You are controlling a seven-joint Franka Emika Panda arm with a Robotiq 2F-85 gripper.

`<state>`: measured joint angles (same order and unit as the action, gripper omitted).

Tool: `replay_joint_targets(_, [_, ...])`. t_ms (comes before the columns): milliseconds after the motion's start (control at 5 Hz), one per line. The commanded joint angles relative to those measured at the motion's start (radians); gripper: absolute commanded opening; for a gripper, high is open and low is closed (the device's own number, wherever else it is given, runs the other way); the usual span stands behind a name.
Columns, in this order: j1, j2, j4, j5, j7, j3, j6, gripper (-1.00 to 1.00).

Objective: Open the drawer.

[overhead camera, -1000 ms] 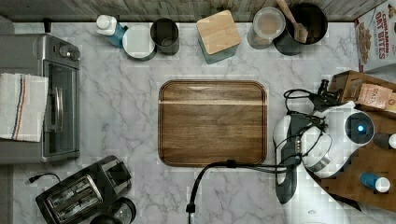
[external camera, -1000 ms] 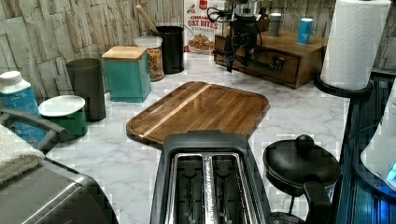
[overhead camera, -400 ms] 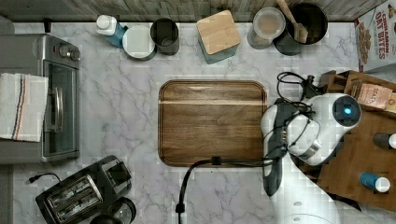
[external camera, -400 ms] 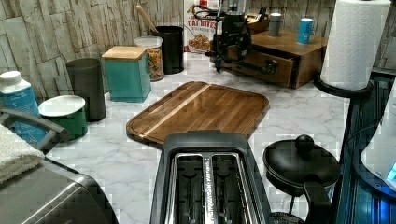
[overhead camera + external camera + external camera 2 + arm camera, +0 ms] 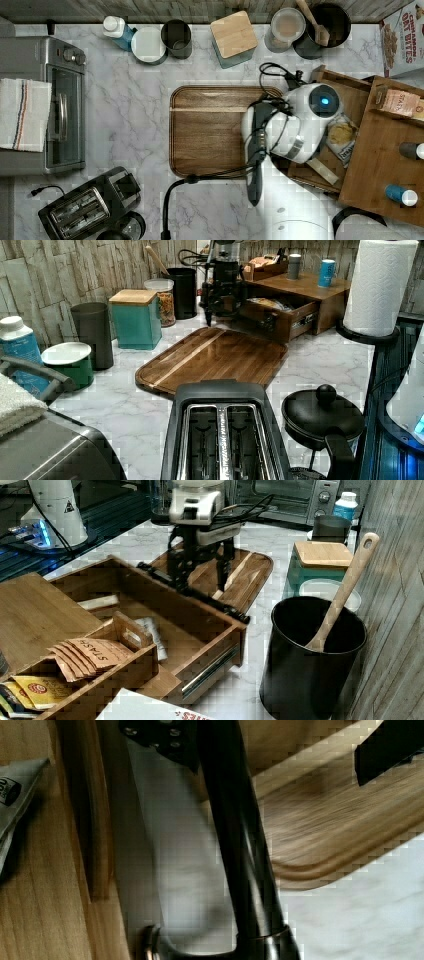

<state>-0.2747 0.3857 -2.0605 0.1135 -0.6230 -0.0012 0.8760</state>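
- Beside the cutting board [image 5: 240, 575], I see the drawer [image 5: 165, 625] pulled well out of its wooden cabinet [image 5: 385, 150].
- My gripper [image 5: 202, 582] straddles the handle [image 5: 200, 596], fingers spread, one each side, not clamped.

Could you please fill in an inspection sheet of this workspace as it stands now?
Surface: white marble counter, with a dark wooden cutting board at its centre.
Job's things: wide brown wooden drawer pulled well out of its cabinet; its long black bar handle faces the board; packets lie inside.
Clutter: silver toaster oven, black toaster, teal box with wooden lid, black pot holding a wooden spoon, paper towel roll.
Grippers: gripper straddles the handle, one finger on each side, the inner one against it.
Cables: black cable crosses the counter; more loop at the wrist.
Surroundings: stone-look wall.
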Motion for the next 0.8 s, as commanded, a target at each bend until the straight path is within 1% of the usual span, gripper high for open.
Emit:
replay_joint_targets(200, [0.252, -0.098, -0.062, -0.032, 0.117, 0.143, 0.089, 1.00])
replay_joint_targets(800, [0.245, -0.097, -0.062, -0.035, 0.119, 0.150, 0.089, 1.00])
